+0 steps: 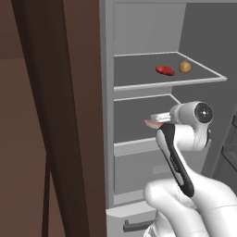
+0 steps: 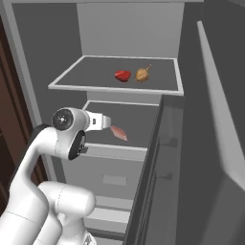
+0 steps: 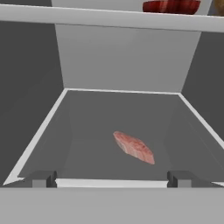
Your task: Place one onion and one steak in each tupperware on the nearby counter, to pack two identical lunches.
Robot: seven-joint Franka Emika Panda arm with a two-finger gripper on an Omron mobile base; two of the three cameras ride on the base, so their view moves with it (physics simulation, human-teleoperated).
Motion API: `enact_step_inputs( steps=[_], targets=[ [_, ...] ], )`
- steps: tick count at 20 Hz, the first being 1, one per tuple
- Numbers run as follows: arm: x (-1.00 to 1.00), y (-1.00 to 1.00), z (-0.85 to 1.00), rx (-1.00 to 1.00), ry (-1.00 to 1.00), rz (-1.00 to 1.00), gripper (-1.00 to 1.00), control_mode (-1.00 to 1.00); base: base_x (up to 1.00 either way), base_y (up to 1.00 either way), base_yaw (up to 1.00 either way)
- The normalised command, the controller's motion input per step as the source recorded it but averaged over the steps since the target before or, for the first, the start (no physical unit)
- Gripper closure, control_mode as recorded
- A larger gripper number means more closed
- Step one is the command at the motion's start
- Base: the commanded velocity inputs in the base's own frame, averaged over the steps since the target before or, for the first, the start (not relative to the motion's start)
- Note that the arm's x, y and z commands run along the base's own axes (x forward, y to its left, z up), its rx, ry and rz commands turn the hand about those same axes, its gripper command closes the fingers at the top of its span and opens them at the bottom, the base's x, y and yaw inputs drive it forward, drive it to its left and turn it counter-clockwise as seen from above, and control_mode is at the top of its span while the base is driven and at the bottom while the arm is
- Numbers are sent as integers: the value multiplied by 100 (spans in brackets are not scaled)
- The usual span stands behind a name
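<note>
The gripper (image 3: 112, 178) is spread wide with nothing between its 2 fingertips (image 3: 43, 178), and it points into the open fridge (image 2: 129, 33) at the level of the lower shelf (image 2: 143, 117). Its tips sit just above that shelf's front edge. Ahead of them, clear of both tips, a pale pink steak (image 3: 134, 147) lies flat on the lower shelf, near the middle and a little toward the front, its long side running diagonally.

On the upper shelf (image 2: 72, 79), a red steak (image 2: 123, 75) and an onion (image 2: 142, 73) lie just beside each other near the middle; from the right base view the red one is on the left. The onion's stem points toward the back right corner. The fridge door (image 2: 158, 182) stands open at the right.
</note>
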Motion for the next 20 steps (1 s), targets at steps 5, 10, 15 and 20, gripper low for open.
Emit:
enact_step_inputs(
  steps=[5,10,15,20],
  targets=[
    [-1,-11,20,0,1,0,-100,-100,0,0,0],
    [3,-5,55,0,0,0,-100,-100,0,0,0],
    [10,-8,52,0,2,0,-100,-100,0,0,0],
    [9,-14,58,0,0,0,-100,-100,0,0,0]
  ],
)
